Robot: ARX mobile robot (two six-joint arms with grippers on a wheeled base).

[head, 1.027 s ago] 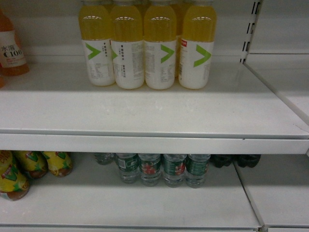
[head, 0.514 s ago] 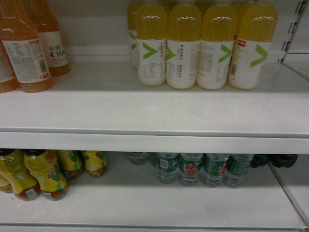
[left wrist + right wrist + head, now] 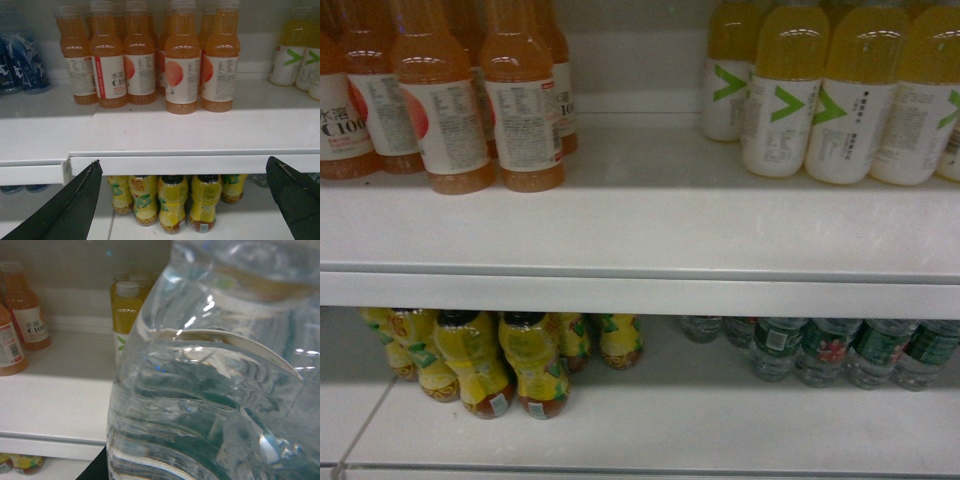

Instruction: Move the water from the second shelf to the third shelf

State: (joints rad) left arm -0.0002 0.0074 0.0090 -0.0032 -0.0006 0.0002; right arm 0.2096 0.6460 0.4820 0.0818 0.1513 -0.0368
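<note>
Water, a clear ribbed plastic bottle (image 3: 210, 390), fills the right wrist view, apparently held for moving; the left gripper (image 3: 182, 200) gapes wide.

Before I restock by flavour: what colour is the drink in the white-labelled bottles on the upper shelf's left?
Orange bottles, clearest in the left wrist view.

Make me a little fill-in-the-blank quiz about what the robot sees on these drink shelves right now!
1. On the upper shelf, the orange bottles stand to the ____ of the yellow juice bottles in the head view.
2. The green-labelled water bottles stand on the ____ shelf.
3. The right wrist camera is filled by a clear ____ bottle.
4. The left gripper is ____.

Missing words: left; lower; water; open
</note>
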